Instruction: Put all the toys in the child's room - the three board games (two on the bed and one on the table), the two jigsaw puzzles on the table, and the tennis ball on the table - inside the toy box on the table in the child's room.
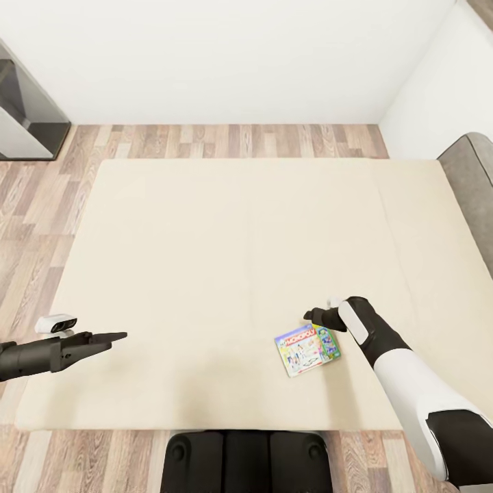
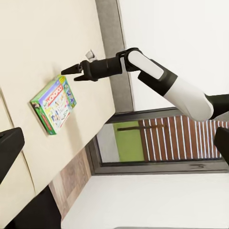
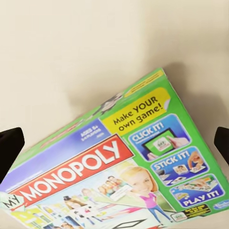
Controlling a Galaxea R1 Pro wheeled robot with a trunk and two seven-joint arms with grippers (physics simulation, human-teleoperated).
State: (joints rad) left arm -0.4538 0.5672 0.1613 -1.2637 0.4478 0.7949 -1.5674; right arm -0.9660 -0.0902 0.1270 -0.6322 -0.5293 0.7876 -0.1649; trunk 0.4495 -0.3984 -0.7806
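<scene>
- Right claw (image 1: 316, 316) hangs just above the far edge of the board game (image 1: 308, 350); in the right wrist view its dark fingertips (image 3: 10, 145) sit wide apart at both edges of the frame, nothing between them but the box below.
- Board game, a green Monopoly box (image 3: 124, 176), lies flat on the bed (image 1: 205, 239), near the front edge, on the robot's right.
- Left wrist view: right claw (image 2: 71, 70) above and just beside the box (image 2: 53, 104), not touching it.
- Left claw (image 1: 113, 337) held out over the bed's left front part, well apart from the box; fingers are wide apart.
- Wood floor (image 1: 41, 198) around the bed, white wall (image 1: 239, 55) beyond.
</scene>
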